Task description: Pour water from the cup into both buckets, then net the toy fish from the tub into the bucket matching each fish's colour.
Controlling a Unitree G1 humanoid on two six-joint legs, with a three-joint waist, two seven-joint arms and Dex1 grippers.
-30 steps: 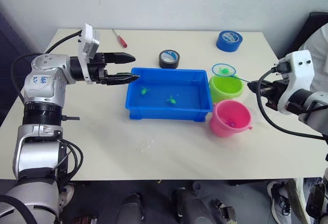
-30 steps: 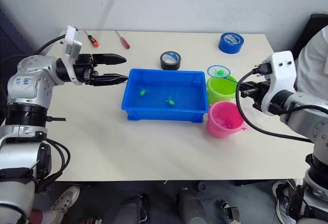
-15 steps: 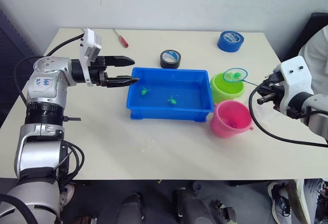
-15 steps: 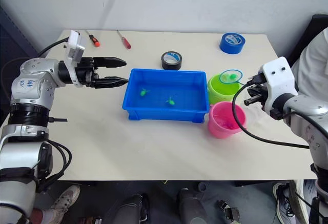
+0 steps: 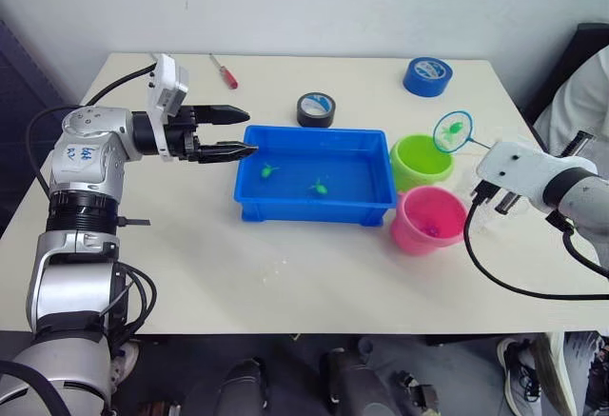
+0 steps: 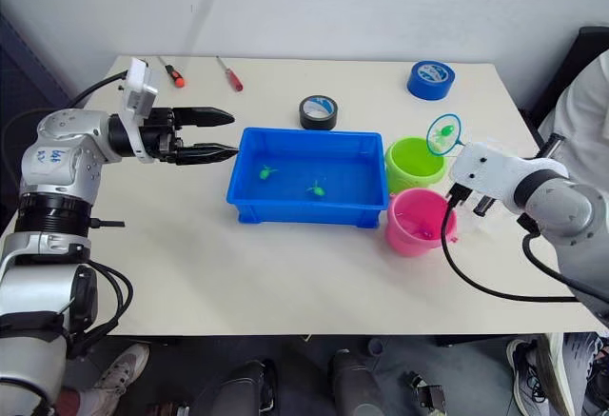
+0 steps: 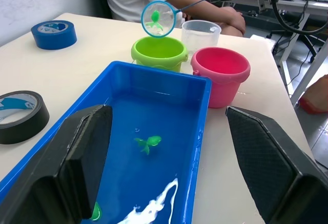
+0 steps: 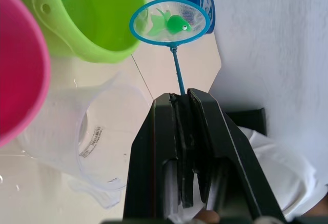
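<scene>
**Green fish netted, held up beside the green bucket**

While the bright blue rectangular plastic tub (image 5: 315,173) serves as landmark, positions run as follows. Small round net with light-blue rim and clear mesh (image 5: 453,131): raised in the air off the tub's right end, above and just beyond the lime green round plastic bucket (image 5: 421,160). One tiny green plastic fish (image 8: 173,24) sits in the mesh. Right gripper (image 8: 182,131) clenched on the net's thin light-blue handle.

Pink round plastic bucket with rim lip (image 5: 429,218): just off the tub's near right corner, touching or nearly touching the green one. Something small and pink lies inside it; too small to identify. Clear see-through plastic cup (image 7: 201,33): stands on the table beyond the two buckets from the tub.

Left gripper (image 5: 243,130): hovers at the tub's left end, fingers spread, holding nothing.

Two green fish (image 5: 270,170) lie in the tub's water.

Step in hand, as I read it: delivering a green fish to its matching bucket. Pouring looks done. Next move calls for bringing the hoop over the green bucket's mouth and tipping it so the fish drops in; the risk is spilling it onto the table or into the pink neighbour.
</scene>
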